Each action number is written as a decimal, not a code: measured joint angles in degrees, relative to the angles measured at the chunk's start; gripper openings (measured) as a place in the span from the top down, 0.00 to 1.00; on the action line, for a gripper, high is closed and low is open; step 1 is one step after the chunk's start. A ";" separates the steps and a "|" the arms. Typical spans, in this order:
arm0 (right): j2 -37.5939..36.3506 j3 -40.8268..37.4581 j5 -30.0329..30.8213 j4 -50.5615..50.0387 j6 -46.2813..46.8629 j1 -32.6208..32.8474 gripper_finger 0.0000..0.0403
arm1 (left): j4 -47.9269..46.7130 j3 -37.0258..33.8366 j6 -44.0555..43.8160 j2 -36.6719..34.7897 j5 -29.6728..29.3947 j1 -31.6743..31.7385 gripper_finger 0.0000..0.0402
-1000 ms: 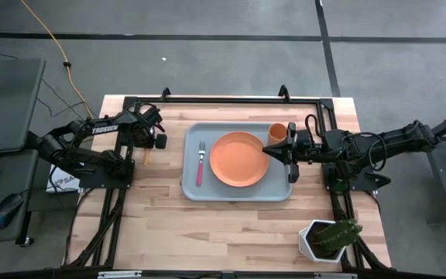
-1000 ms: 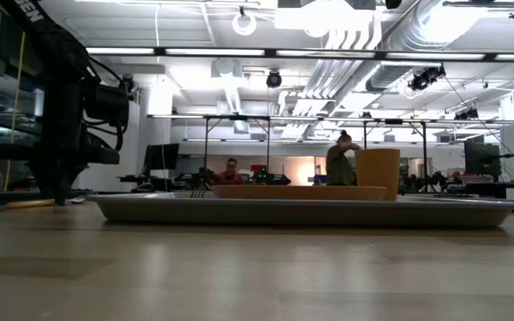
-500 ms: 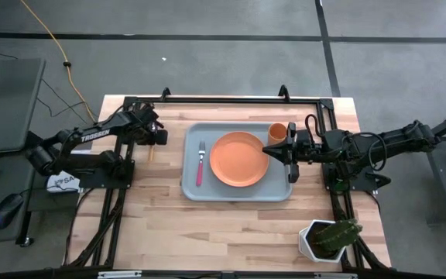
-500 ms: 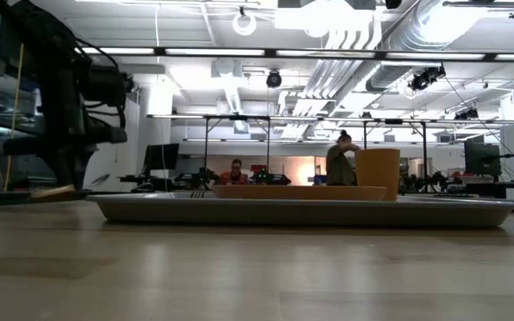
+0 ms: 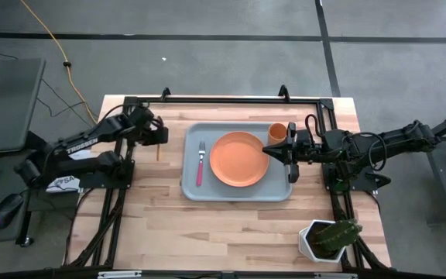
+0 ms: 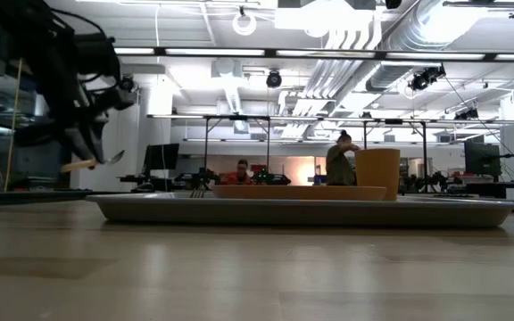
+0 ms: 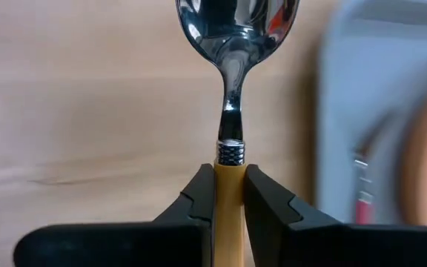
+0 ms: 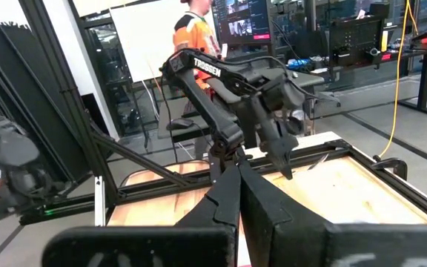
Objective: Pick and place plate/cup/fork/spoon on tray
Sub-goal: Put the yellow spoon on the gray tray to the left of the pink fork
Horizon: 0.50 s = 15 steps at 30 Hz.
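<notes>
- Left gripper [image 7: 229, 194] pinches the spoon [image 7: 233, 89] by its tan handle, held above the table [image 5: 231, 225], just left of the tray [image 5: 191, 190].
- On the tray: fork [image 5: 200, 163] at left, plate [image 5: 239, 159] in the middle, cup [image 5: 276, 131] at the far right corner.
- Right gripper [image 5: 269, 149] hovers at the plate's right edge, fingers pressed together, holding nothing.

A robotics lab; exposed ceiling ducts [image 6: 364, 27], workbenches [image 6: 239, 174] behind.
</notes>
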 joint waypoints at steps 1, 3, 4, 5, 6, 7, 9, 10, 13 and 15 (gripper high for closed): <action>0.02 0.00 0.00 0.00 0.00 -0.02 1.00 | 0.58 0.02 -1.24 -0.82 0.36 -1.24 0.92; 0.00 0.00 0.00 0.00 -0.01 0.00 1.00 | 2.35 0.03 -4.17 -2.19 0.57 -4.18 0.92; 0.02 0.01 0.00 0.00 -0.02 -0.01 1.00 | 3.34 0.04 -5.86 -2.85 0.59 -5.73 0.92; 0.02 0.00 0.00 0.00 -0.02 -0.01 1.00 | 4.47 0.07 -7.49 -3.36 0.63 -7.30 0.92; 0.02 0.01 0.00 0.00 -0.02 0.00 1.00 | 5.67 0.07 -8.97 -3.67 0.63 -8.95 0.92; 0.01 0.00 0.00 0.00 -0.02 -0.01 1.00 | 6.83 0.07 -10.42 -3.80 0.57 -10.57 0.92; 0.00 0.00 0.00 0.00 -0.02 0.00 1.00 | 9.32 0.07 -13.46 -3.79 0.29 -13.96 0.92; 0.01 0.01 0.00 0.00 -0.02 0.00 1.00 | 10.65 0.07 -14.81 -3.79 -0.18 -15.61 0.92; 0.02 0.00 0.36 0.00 -0.02 0.00 1.00 | 14.57 0.07 -18.66 -3.75 -2.60 -20.46 0.92; 0.02 0.02 1.47 0.00 -0.02 0.00 1.00 | 16.45 0.07 -21.01 -3.74 -4.36 -23.44 0.92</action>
